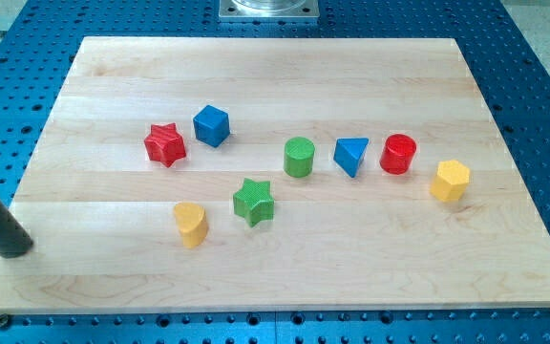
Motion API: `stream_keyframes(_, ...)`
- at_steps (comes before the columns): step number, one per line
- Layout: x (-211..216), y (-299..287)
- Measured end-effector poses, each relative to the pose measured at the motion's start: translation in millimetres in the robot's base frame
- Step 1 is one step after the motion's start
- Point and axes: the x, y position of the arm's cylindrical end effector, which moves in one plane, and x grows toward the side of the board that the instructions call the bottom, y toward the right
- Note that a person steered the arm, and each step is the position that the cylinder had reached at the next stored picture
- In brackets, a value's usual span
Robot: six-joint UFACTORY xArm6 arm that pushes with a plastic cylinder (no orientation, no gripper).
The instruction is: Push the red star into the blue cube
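My tip (12, 250) rests at the desk's (113, 282) left edge near the view's bottom; I have no claw, so nothing is held. Well off to its upper right sits the red star (165, 144), just left of the blue cube (211, 125), apart from it by a narrow gap.

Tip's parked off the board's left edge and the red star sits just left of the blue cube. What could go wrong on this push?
1. My tip is low on the view's left; a straight diagonal run may hit the red star from below and send it past the blue cube.
2. A low sweep could clip the yellow block.
3. Overpushing may shove the cube away.
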Motion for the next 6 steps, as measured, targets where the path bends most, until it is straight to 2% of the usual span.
stream_keyframes(3,0,5)
stream_keyframes(4,-29,78)
stream_keyframes(5,-41,134)
stream_keyframes(6,-55,130)
